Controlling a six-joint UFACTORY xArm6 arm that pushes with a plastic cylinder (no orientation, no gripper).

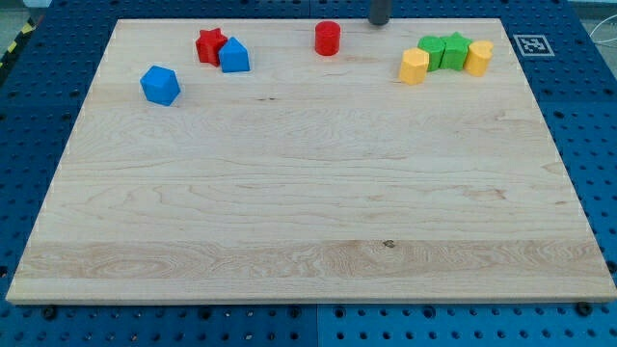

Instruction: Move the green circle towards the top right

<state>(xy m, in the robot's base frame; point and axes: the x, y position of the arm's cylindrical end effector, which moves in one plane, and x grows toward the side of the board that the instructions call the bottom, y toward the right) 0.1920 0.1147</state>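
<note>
My tip (379,21) rests at the tabletop's (308,193) top edge, left of the green circle (432,50); no gripper, nothing held; placed for pushing rightward.

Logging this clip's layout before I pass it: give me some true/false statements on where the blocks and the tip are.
1. My tip is at the view's top edge, right of the red cylinder. True.
2. My tip touches the green circle. False: it stands apart, up and to the view's left of it.
3. The green circle and the green star sit between two yellow blocks. True.
4. The red star is alone in the board's middle. False: it is near the top left, against a blue block.
5. A second blue block lies apart, further to the view's left. True.
</note>
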